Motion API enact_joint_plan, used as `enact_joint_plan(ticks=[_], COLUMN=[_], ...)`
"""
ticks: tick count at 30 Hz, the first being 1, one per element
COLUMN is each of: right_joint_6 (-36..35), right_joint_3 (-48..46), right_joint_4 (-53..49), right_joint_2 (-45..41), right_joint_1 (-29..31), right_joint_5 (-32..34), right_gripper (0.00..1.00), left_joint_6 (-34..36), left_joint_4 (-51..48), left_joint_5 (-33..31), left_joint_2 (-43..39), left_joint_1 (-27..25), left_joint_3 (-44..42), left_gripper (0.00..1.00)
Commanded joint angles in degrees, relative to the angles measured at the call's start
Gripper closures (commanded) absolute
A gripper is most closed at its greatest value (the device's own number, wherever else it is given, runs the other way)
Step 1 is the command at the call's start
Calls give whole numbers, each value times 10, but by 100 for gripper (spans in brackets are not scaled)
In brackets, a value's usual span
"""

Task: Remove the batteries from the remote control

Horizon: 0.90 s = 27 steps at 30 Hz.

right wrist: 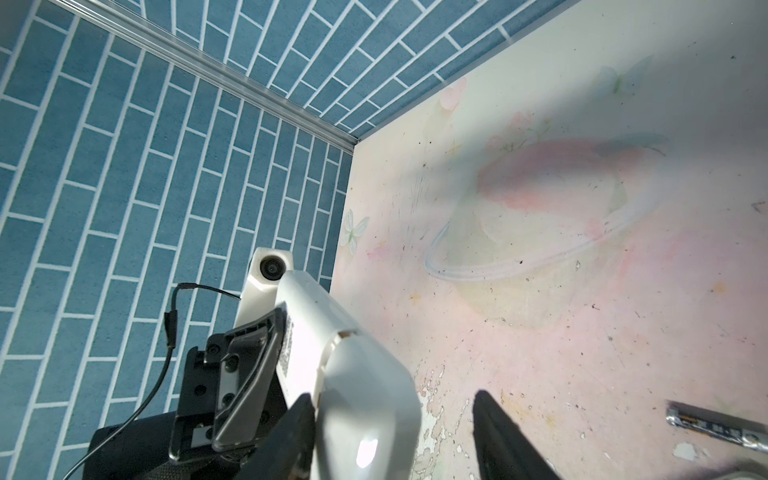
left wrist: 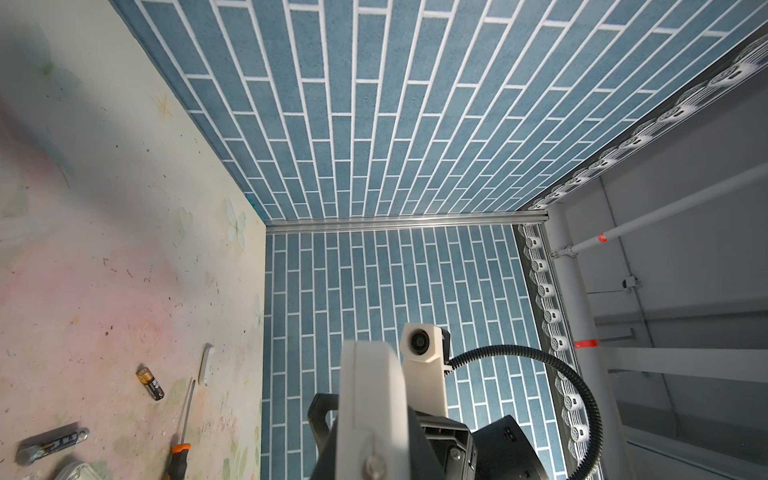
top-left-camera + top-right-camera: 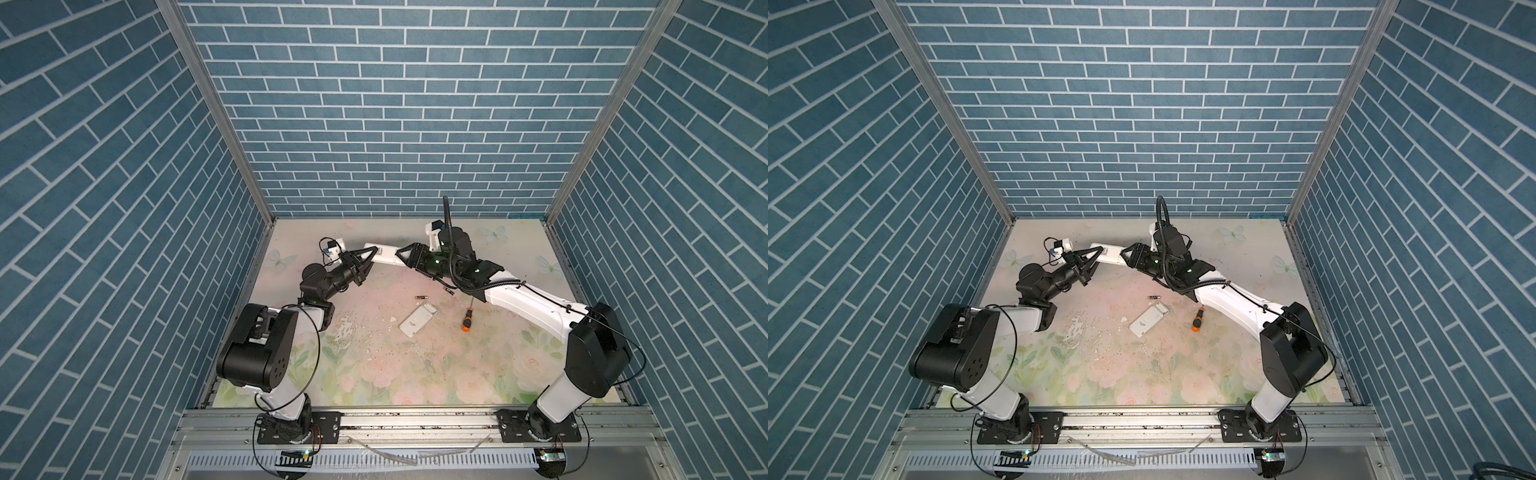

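I see the left end effector (image 3: pixel 372 252) clamped on the remote control (image 3: pixel 384 256), its long axis pointing into the right end effector (image 3: pixel 400 254), jaws parted.

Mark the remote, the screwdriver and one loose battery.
remote (image 3: pixel 385 257): in a top view, middle of its white body.
screwdriver (image 3: pixel 467 320): in a top view, on the handle.
battery (image 2: pixel 150 384): left wrist view, mid-body.

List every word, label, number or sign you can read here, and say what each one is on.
No text here is legible.
Dark printed label on the remote control: too small to read.
Print on the battery: blurred, unreadable.
Faint grey mark on the white cover: unreadable.
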Motion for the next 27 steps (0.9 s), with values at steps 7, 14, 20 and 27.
enact_joint_plan(ticks=[7, 14, 20, 27], right_joint_6=[-17, -15, -14, -5], right_joint_3=[-20, -29, -24, -29], right_joint_4=[-3, 2, -7, -7], right_joint_2=[-18, -39, -46, -39], right_joint_1=[-5, -5, -4, -5], right_joint_5=[-5, -6, -21, -15], right_gripper=[30, 32, 35, 41], left_joint_6=[15, 24, 29, 30], left_joint_4=[51, 51, 51, 51], left_joint_5=[-1, 4, 8, 7], left_joint_2=[15, 21, 31, 23], left_joint_1=[1, 1, 1, 1], left_joint_3=[-4, -2, -1, -8], left_gripper=[100, 100, 100, 100])
